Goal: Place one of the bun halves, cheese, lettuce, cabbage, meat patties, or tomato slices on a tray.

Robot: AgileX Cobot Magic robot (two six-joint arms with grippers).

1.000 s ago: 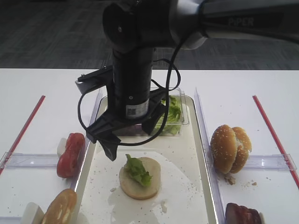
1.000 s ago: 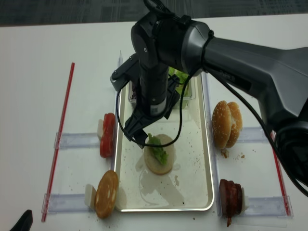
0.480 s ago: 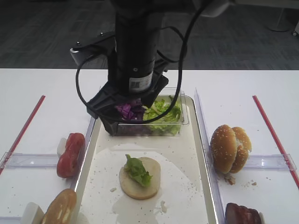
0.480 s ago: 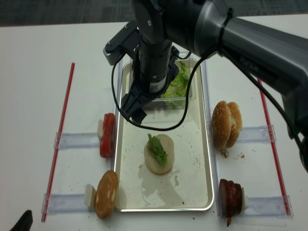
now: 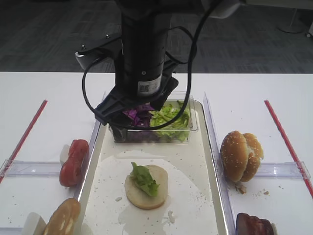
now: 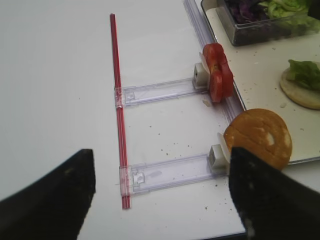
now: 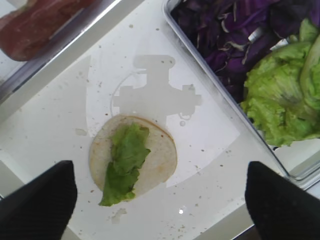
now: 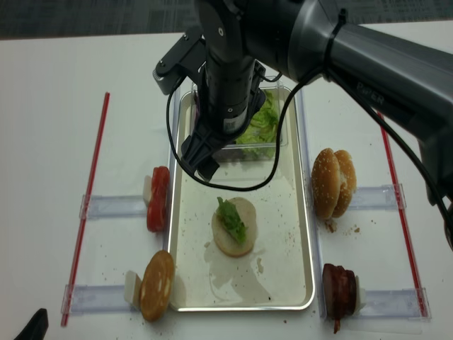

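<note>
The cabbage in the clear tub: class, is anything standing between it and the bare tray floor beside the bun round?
Nothing visible does, apart from the clear tub's own wall. The cabbage lies uncovered, and the tray floor there is bare. The open right gripper hangs above the bun round, holding nothing.

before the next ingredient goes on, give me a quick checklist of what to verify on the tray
1. Right gripper open and empty: ok.
2. Lettuce lying on the pale bun round: ok, though its lower tip hangs past the edge.
3. Bun round fully inside the tray, clear of the rim: ok.
4. Purple cabbage in the clear tub, reachable: ok.
5. Tomato slices on their holder beside the tray: ok.
6. Left gripper open, empty: ok.
</note>
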